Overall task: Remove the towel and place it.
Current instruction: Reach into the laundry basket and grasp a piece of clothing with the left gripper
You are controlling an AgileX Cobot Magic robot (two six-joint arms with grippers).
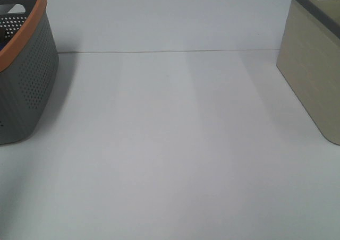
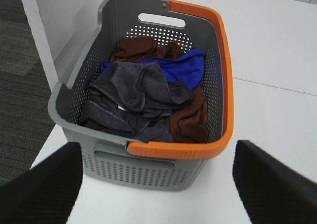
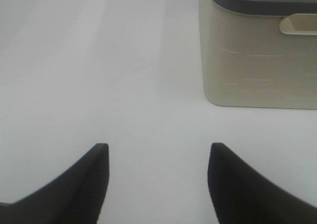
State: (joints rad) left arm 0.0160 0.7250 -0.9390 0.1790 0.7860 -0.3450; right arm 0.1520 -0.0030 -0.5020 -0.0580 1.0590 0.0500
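L gripper (image 2: 157,145) spread wide, holding nothing, just outside the grey basket (image 2: 148,172) w/ orange rim. The towel (image 2: 133,92) lies crumpled inside that basket, ahead of the gripper, over a blue cloth (image 2: 185,68) and a brown cloth (image 2: 190,120). R gripper (image 3: 158,147) also wide open, empty, above the table (image 3: 99,75) near a beige basket (image 3: 257,60), well apart from the grey basket.

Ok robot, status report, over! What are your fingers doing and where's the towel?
Left fingers open, empty, facing basket. Right fingers open, empty. Towel in basket, atop blue cloth and brown cloth. Nothing covering it.
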